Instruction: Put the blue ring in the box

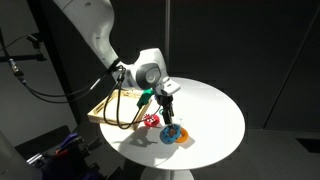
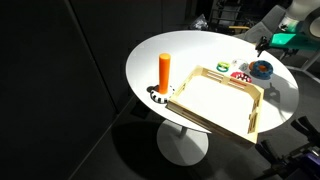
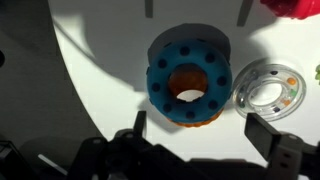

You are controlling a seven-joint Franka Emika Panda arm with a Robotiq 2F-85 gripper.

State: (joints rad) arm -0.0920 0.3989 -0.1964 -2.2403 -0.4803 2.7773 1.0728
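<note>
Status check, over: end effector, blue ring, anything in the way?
End effector open, above the blue ring. Ring on table, outside the box. Clear ring close beside it.

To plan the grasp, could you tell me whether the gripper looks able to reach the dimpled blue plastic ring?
Probably yes: the open gripper hangs above the blue ring with nothing between them, though the clear plastic ring beside it may crowd one finger.

Strong light struck the white worktop (image 1: pixel 215 110), which glared almost featureless against a near-black room in both exterior views. Shadows beside the objects were dark and hard-edged. In the wrist view the jaws were dim, soft-focus shapes along the lower edge, and detail was coarse throughout.
</note>
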